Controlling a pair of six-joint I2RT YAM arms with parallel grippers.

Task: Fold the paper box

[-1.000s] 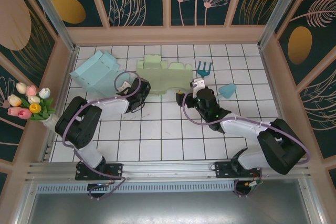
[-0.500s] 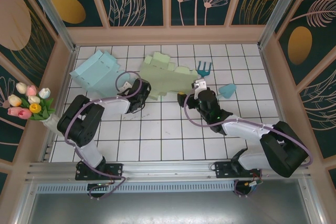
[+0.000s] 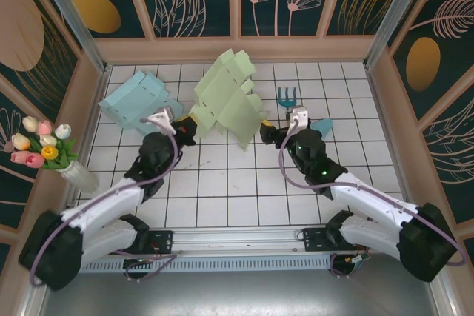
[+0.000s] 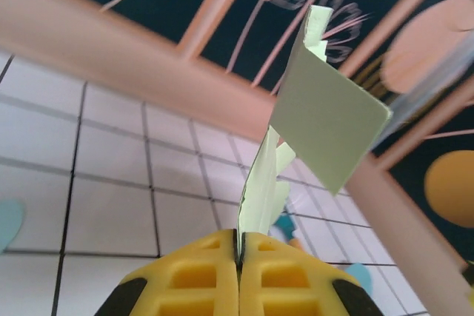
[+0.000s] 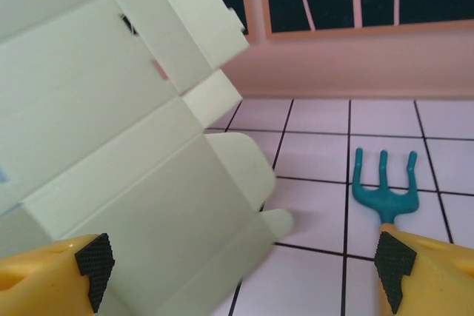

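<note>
The pale green flat paper box point(image 3: 226, 98) is lifted off the table and stands steeply tilted above the back middle. My left gripper point(image 3: 185, 129) is shut on its lower left edge; in the left wrist view the yellow fingertips point(image 4: 238, 253) pinch the thin sheet point(image 4: 329, 109), which rises edge-on. My right gripper point(image 3: 275, 134) sits just right of the box's lower corner. It is open, and in the right wrist view the box panel point(image 5: 111, 146) reaches into the left part of the gap between its fingers point(image 5: 244, 266), without being pinched.
A light blue box blank point(image 3: 133, 98) lies at the back left. A teal hand rake point(image 3: 287, 96) point(image 5: 384, 190) and a teal trowel point(image 3: 322, 127) lie right of the green box. A vase of tulips point(image 3: 43, 149) stands at the left edge. Wooden walls ring the table.
The green box lay flat on the table one second ago. My left gripper has raised it to a steep tilt and the arm has risen. My right gripper shifted slightly right.
</note>
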